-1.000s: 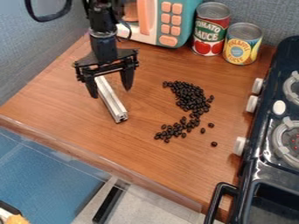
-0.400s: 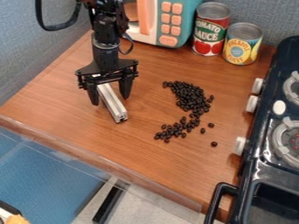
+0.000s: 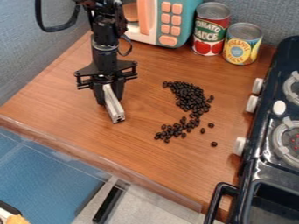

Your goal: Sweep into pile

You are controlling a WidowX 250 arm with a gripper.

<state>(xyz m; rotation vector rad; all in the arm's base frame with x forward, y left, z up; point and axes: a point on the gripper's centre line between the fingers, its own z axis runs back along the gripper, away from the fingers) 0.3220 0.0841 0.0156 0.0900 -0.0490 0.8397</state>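
Observation:
The black gripper point(image 3: 109, 99) hangs at the left of the wooden counter, its fingers closed in on both sides of a silver metal bar point(image 3: 114, 107). The bar's front end points toward the counter's front edge, and its rear end is hidden under the gripper. To the right of the gripper lie the black beans point(image 3: 189, 97), a dense cluster at the top with a looser trail curving down to the lower left. A single bean point(image 3: 213, 144) lies apart at the lower right.
Two cans, one red point(image 3: 210, 29) and one yellow point(image 3: 241, 44), stand at the back beside a teal toy microwave point(image 3: 175, 22). A dark toy stove point(image 3: 257, 144) borders the right side. The counter's front edge point(image 3: 105, 162) slants across the lower left.
The gripper has come down around the bar, and its fingers have closed on it. The bar has turned slightly, its front end shifting a little left. The beans have not moved.

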